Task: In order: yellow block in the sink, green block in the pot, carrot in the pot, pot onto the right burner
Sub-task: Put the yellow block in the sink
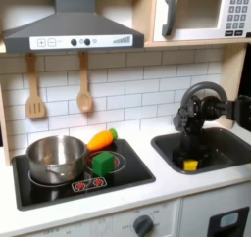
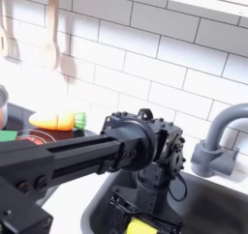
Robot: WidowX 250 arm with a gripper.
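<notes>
Inside the dark grey rectangular sink (image 1: 227, 149), the small yellow cube (image 1: 189, 165) lies on the bottom, and the black claw (image 1: 188, 151) hangs directly over it; its fingers are apart. On the black stove (image 1: 134, 172), the small green cube (image 1: 103, 163) sits just beside the shiny round silver pot (image 1: 54, 158), with the orange toy carrot (image 1: 101, 139) behind them.

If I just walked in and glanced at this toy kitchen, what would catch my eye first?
Probably the black robot arm reaching down into the sink, its gripper just above the yellow block. Next, the shiny pot on the stovetop's left burner in the first exterior view, with the carrot and green block beside it.
</notes>
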